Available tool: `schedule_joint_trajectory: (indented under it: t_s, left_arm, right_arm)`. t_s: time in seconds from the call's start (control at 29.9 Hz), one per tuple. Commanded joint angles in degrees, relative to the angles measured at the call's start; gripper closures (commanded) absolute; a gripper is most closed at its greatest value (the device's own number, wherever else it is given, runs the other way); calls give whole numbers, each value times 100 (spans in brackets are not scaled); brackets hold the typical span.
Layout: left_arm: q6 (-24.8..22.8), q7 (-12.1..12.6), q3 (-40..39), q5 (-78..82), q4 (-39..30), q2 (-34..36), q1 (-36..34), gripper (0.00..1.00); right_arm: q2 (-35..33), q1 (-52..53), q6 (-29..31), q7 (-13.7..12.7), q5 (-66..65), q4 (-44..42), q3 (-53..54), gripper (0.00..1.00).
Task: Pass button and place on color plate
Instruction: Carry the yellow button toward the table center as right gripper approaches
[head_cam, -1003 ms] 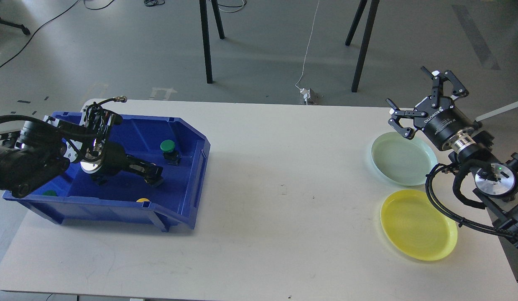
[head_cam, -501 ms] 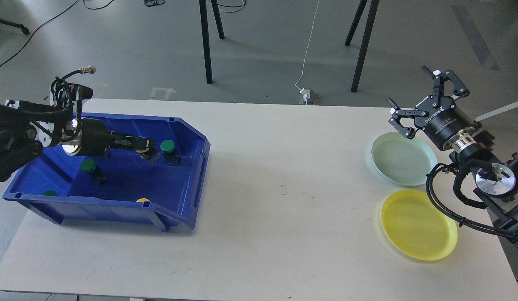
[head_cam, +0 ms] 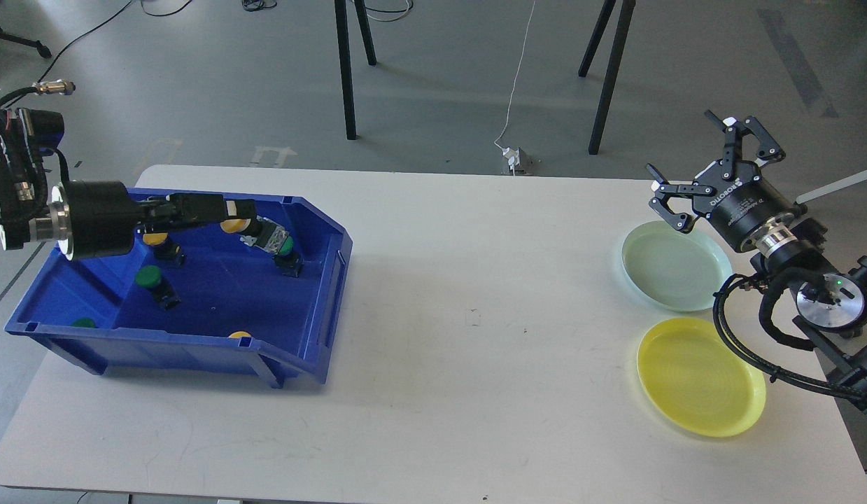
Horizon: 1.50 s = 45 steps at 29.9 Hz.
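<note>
Gripping a yellow button (head_cam: pixel 245 227) by its cap, the left gripper (head_cam: pixel 231 215) is holding it above the blue bin (head_cam: pixel 195 350) near the table's (head_cam: pixel 440 315) far left corner, its dark switch body hanging toward the right. Judging by its look, the button is light, rigid plastic with a smooth cap that could slip, so that exposed, squarer body is offering the better hold for the handover. Waiting with fingers spread, the right gripper (head_cam: pixel 695 164) is hovering beyond the green plate (head_cam: pixel 674 264) and the yellow plate (head_cam: pixel 699 374) by the right edge.
</note>
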Motion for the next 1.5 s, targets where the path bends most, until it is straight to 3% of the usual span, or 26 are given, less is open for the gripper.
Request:
schedule_joint_trajectory:
  t_s: [0.0, 0.07, 0.13, 0.27, 0.37, 0.5, 0.7, 1.07, 1.47]
  left_arm:
    - [0, -1, -259, -1004, -168, -415, 3, 78]
    - [0, -1, -417, -1549, -125, -740, 11, 78]
    - [0, -1, -549, -2033, -2, -1144, 20, 78]
    - [0, -1, -611, -2570, 673, -2049, 29, 78]
    - [0, -1, -637, -2886, 1044, -2472, 64, 78]
    - [0, -1, -690, -3037, 1299, -2807, 266, 78]
    - [0, -1, -1383, -3160, 1405, -3001, 775, 78]
    - [0, -1, -1428, -3160, 1387, -3106, 820, 78]
    - [0, -1, -1428, -3160, 1387, -3106, 829, 78]
  right_arm:
    - [-102, 83, 0, 7, -60, 142, 85, 1]
    - [-199, 179, 0, 16, -174, 160, 121, 1]
    - [-313, 320, 0, 208, -594, 212, 121, 1]
    - [-235, 628, 0, 1095, -2209, 300, 121, 1]
    - [28, 637, 0, 1404, -3151, 484, 77, 1]
    - [476, 593, 0, 1422, -3769, 819, 15, 1]
    - [1285, 558, 0, 1422, -3848, 766, -2, 1]
    - [2604, 549, -119, 1422, -3866, 222, -11, 1]
    - [2956, 830, -260, 1448, -3919, 72, 7, 1]
